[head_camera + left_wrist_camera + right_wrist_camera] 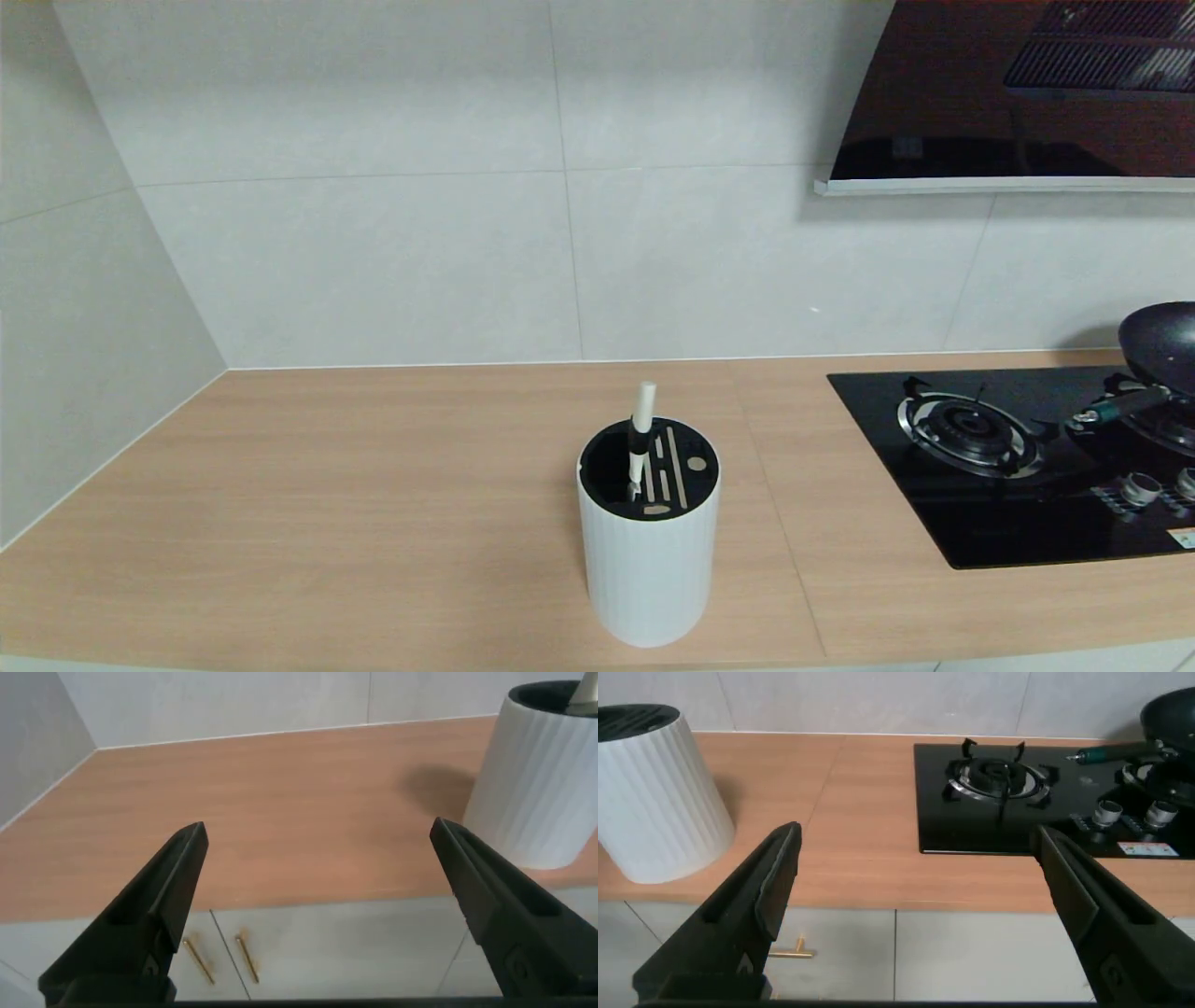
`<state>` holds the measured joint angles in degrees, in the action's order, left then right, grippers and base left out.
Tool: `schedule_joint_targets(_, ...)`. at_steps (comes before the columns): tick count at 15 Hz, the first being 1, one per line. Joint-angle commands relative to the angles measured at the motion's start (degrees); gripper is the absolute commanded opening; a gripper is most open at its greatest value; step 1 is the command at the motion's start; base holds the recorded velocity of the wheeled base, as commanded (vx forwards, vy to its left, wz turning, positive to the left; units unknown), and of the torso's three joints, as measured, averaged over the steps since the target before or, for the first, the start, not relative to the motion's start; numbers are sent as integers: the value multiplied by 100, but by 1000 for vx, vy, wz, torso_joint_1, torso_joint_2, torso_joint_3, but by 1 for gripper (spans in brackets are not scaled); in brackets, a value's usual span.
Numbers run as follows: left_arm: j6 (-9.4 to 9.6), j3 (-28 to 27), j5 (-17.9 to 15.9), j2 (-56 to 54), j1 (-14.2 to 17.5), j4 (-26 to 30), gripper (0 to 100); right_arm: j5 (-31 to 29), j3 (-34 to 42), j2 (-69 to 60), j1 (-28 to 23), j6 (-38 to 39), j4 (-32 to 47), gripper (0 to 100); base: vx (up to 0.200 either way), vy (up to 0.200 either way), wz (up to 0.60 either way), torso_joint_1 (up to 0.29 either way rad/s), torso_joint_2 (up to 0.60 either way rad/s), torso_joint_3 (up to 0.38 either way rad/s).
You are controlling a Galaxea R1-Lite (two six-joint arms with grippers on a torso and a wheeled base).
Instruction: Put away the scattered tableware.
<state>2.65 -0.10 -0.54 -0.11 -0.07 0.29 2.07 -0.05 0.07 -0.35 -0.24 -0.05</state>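
White ribbed cylindrical holder [648,560], slotted black top, on smooth woodgrain counter [373,485].

Wood counter [373,485] w/ black gas hob [934,523] at right; wok [1167,341] on it; hood [934,93] above.

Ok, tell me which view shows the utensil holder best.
Head view: the whole white utensil holder, its slotted top and a white-handled utensil standing inside. Both wrist views see its ribbed wall side-on, cropped.
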Motion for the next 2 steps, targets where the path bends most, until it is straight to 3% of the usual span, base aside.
schedule_joint_targets(1,-27,1,10,11,-1,-3,100,4,5,1,0,7,22,100,0,0,0,0,0,0)
schedule_joint_targets(2,-36,1,1,11,-1,-3,100,12,5,10,0,7,22,100,0,0,0,0,0,0)
